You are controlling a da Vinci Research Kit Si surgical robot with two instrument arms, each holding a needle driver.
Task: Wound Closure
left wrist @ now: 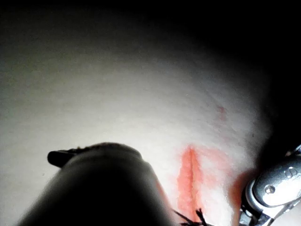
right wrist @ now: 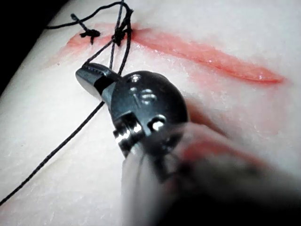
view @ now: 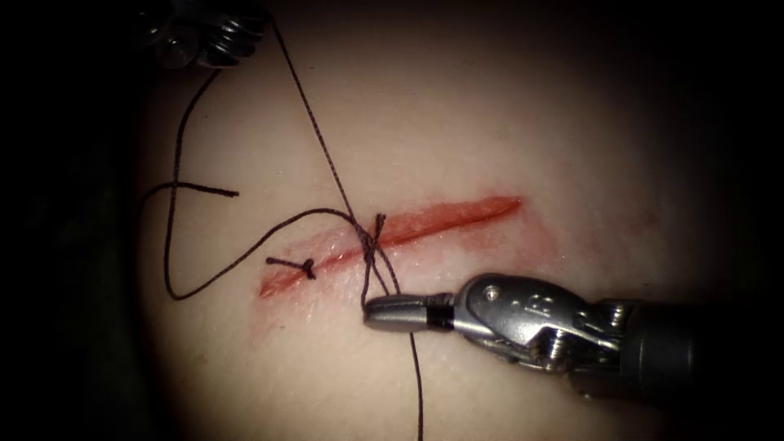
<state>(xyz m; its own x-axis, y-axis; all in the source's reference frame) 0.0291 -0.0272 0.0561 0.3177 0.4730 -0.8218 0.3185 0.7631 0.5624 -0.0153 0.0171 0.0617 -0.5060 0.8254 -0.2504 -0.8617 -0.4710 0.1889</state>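
The cut [view: 392,233] runs slantwise across the tissue [view: 490,122], red along its length. A tied stitch [view: 309,266] with short ends sits near its left end. A second knot [view: 371,237] lies further right on the cut. My right tool [view: 384,313] lies just below this knot, jaws shut on the thread [view: 367,282] that comes down from it; it is also seen close up [right wrist: 91,75]. Another strand [view: 314,114] rises from the knot toward my left tool [view: 204,37] at the upper left. The left tool's dark shaft [left wrist: 94,188] hangs over the tissue left of the cut [left wrist: 188,181].
A long slack loop of thread [view: 171,245] lies on the tissue left of the cut, with a free end [view: 233,193]. One strand [view: 418,384] trails down past the right tool. Red fluid stains the tissue around the cut.
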